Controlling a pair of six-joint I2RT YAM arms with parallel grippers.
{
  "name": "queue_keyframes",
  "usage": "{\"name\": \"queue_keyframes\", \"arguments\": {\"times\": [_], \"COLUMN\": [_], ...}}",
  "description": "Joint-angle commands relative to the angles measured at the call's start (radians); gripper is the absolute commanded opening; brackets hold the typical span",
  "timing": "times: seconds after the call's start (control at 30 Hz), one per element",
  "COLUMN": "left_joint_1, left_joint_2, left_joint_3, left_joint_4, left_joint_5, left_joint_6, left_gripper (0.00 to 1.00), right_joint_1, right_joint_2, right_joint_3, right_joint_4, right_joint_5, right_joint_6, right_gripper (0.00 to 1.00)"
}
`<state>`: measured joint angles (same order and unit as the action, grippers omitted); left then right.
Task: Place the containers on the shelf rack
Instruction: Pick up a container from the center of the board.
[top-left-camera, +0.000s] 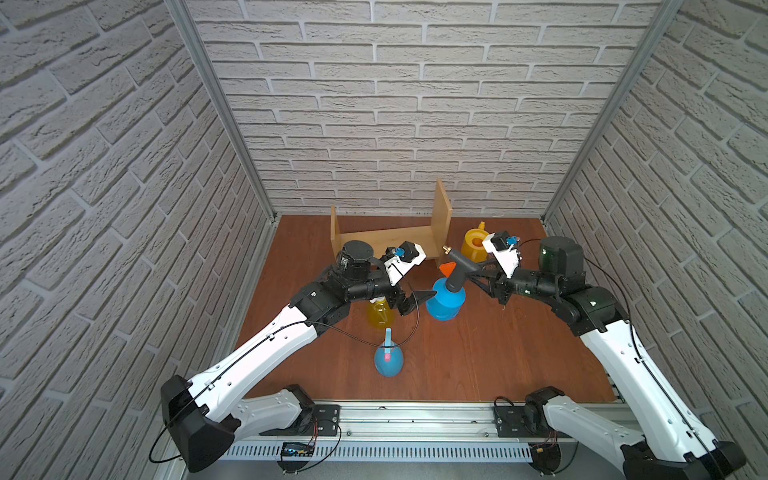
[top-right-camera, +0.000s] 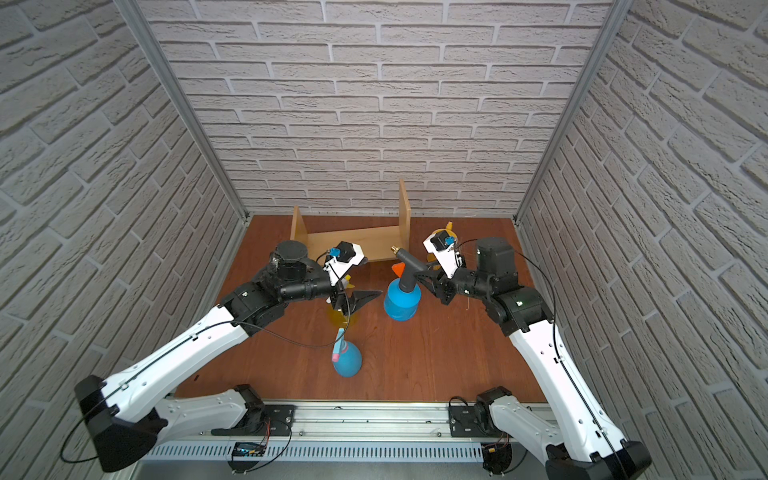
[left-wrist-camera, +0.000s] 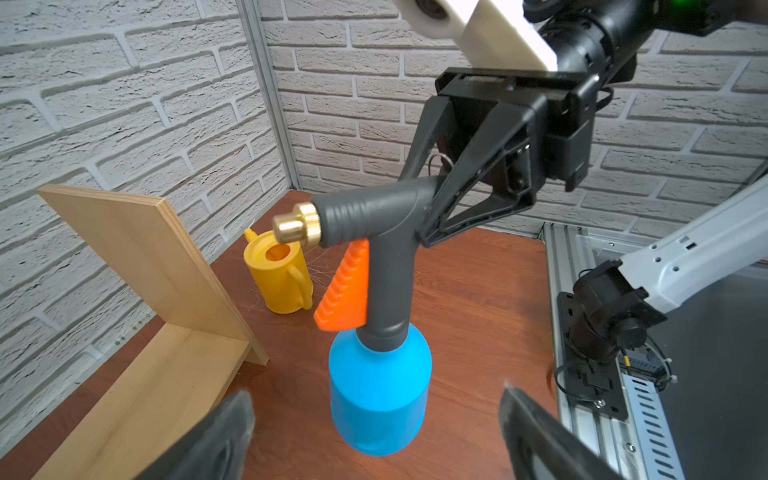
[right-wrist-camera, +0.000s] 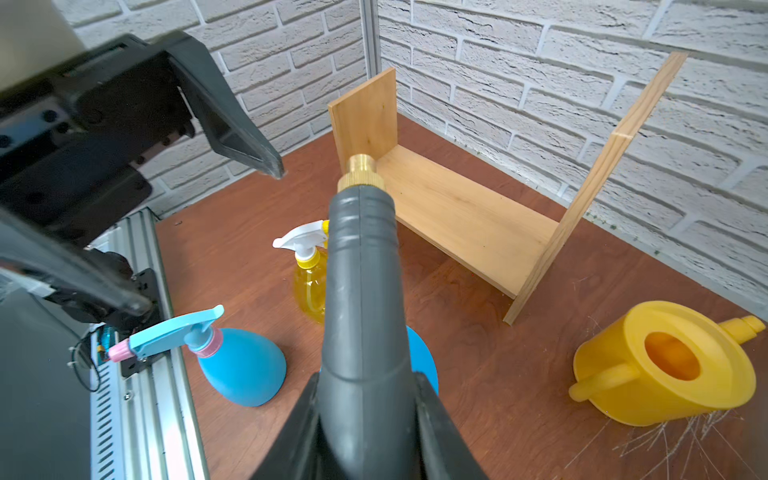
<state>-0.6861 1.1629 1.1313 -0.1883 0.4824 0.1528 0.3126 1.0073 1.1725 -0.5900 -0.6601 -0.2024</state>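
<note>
Blue pump sprayer (top-left-camera: 445, 303) clasped by right fingers (right-wrist-camera: 446, 436); left fingers (right-wrist-camera: 208, 91) agape, trigger bottle (top-left-camera: 380, 314) half-hidden behind.

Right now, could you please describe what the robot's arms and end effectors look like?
The left arm and right arm have white shells with black joints; a thin black cable runs along each. The left end effector and right end effector are black, with tapering, triangular fingers. The right arm shows a small green light.

Bright even light, soft shadows, warped blurry edges.
</note>
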Motion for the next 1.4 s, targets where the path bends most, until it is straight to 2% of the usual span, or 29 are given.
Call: {"name": "queue_keyframes", "arguments": {"times": [0.0,0.07,0.27,0.53,0.87,1.07,1.2,1.23,1.3,1.37], "left_joint_1": [0.017,0.007,-0.017,-0.022,-0.035,-0.039,-0.044,-0.044,-0.045,-0.045], "left_joint_2": [0.050,0.098,0.187,0.223,0.223,0.234,0.233,0.232,0.225,0.217], "left_joint_3": [0.036,0.072,0.152,0.190,0.183,0.190,0.206,0.209,0.214,0.215], "left_joint_4": [0.088,0.075,0.050,0.079,0.117,0.166,0.171,0.173,0.178,0.187], "left_joint_5": [0.168,0.212,0.223,0.356,0.411,0.440,0.441,0.440,0.430,0.413], "left_joint_6": [-0.044,-0.071,-0.068,-0.137,-0.192,-0.228,-0.234,-0.233,-0.232,-0.229], "left_gripper": [0.97,0.98,0.96,0.76,0.57,0.37,0.17,0.11,0.00,0.00], "right_joint_1": [-0.020,-0.028,-0.040,-0.049,-0.051,-0.051,-0.050,-0.050,-0.050,-0.050], "right_joint_2": [0.003,0.008,0.023,0.034,0.063,0.072,0.070,0.067,0.059,0.041], "right_joint_3": [0.048,0.053,0.088,0.112,0.151,0.171,0.182,0.184,0.187,0.182], "right_joint_4": [-0.026,-0.017,-0.045,-0.075,-0.066,-0.071,-0.080,-0.081,-0.075,-0.058], "right_joint_5": [-0.262,-0.300,-0.371,-0.439,-0.488,-0.501,-0.500,-0.494,-0.473,-0.444], "right_joint_6": [-0.047,-0.043,-0.058,-0.068,-0.053,-0.052,-0.054,-0.053,-0.044,-0.029], "right_gripper": [0.03,0.03,0.03,0.03,0.03,0.03,0.03,0.04,0.15,0.31]}}
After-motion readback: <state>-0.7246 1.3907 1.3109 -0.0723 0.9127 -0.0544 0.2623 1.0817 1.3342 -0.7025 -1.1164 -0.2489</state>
